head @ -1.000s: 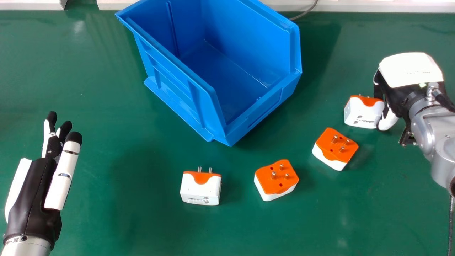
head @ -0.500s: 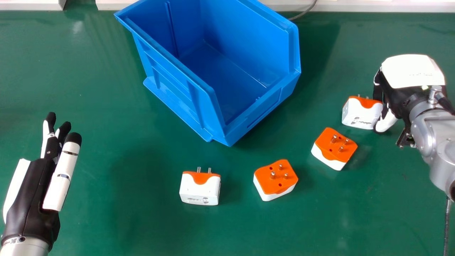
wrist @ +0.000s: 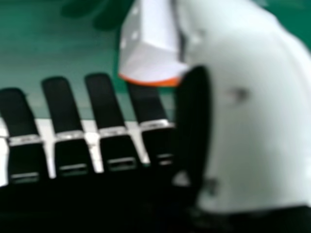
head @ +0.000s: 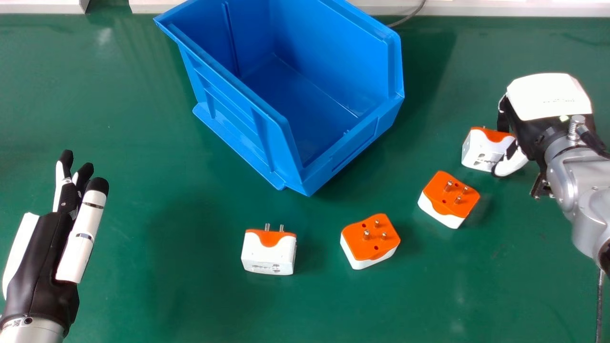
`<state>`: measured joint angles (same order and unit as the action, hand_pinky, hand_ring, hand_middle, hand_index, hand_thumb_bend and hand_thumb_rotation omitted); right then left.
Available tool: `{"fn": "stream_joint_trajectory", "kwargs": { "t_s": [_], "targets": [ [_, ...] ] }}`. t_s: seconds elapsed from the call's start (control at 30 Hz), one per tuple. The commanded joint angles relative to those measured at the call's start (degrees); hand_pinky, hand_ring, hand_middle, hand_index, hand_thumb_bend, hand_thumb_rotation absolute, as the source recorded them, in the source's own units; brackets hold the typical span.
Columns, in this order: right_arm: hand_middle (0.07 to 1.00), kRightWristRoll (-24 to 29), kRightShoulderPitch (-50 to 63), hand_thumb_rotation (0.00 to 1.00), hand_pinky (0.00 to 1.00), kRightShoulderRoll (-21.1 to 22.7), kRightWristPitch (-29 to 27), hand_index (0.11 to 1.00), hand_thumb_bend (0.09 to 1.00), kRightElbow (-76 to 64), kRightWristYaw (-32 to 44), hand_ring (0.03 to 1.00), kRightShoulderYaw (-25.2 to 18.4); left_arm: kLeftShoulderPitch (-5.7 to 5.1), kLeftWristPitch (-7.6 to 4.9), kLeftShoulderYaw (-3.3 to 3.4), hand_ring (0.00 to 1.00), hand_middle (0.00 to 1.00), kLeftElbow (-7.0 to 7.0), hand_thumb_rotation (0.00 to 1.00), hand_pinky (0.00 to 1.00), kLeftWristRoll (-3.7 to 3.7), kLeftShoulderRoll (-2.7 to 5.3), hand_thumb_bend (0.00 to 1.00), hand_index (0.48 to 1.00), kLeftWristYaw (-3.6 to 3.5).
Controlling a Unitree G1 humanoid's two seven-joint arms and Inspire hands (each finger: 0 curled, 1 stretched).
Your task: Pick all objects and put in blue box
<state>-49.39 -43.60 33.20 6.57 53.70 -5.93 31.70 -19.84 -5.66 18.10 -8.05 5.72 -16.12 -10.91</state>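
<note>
At the head view's right, my right hand (head: 548,100) is low beside a white adapter with an orange top (head: 480,150); its thumb overlaps the adapter's near corner. In the right hand view, my right hand (wrist: 257,111) has fairly straight fingers, and the white adapter (wrist: 150,56) lies between fingertips and thumb, partly hidden by the thumb. Two adapters, orange pin faces up, sit nearer the middle: one (head: 449,199), another (head: 371,241). A further adapter (head: 269,252) stands left of them, pins pointing away. My left hand (head: 45,267) is open at the left. The blue box (head: 238,124) is empty.
The green table (head: 143,119) carries everything. A white ledge (head: 500,8) runs along the far edge, with a grey cable (head: 411,17) behind the box. Bare table lies between the left hand and the leftmost adapter.
My right hand has shifted slightly left, and its thumb has come across the near corner of the adapter. My left hand has barely moved, and the other adapters stay put.
</note>
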Motion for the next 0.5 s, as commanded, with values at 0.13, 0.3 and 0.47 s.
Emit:
{"fn": "stream_joint_trajectory", "kwargs": {
  "t_s": [0.13, 0.3, 0.47],
  "targets": [
    [0.994, -1.36, -0.25, 0.52, 0.83, 1.01, 0.81, 0.969, 0.616, -1.09, -1.11, 0.933, -0.1, 0.2, -0.49, 0.38, 1.0, 1.0, -1.09, 0.94, 1.0, 0.34, -0.05, 0.35, 0.996, 0.04],
    [1.0, -1.66, -0.59, 0.53, 0.85, 0.69, 1.11, 0.977, 0.627, -0.62, -1.11, 0.954, 0.03, 0.35, -0.5, 0.33, 1.0, 1.0, -0.98, 0.94, 1.0, 0.36, -0.03, 0.35, 0.996, -0.01],
    [1.0, -1.83, -0.8, 0.54, 0.85, 0.52, 1.32, 0.987, 0.639, -0.5, -0.98, 0.962, 0.33, 0.1, -0.53, 0.4, 1.0, 1.0, -1.26, 0.94, 1.0, 0.32, -0.09, 0.36, 0.995, -0.07]
  ]
}}
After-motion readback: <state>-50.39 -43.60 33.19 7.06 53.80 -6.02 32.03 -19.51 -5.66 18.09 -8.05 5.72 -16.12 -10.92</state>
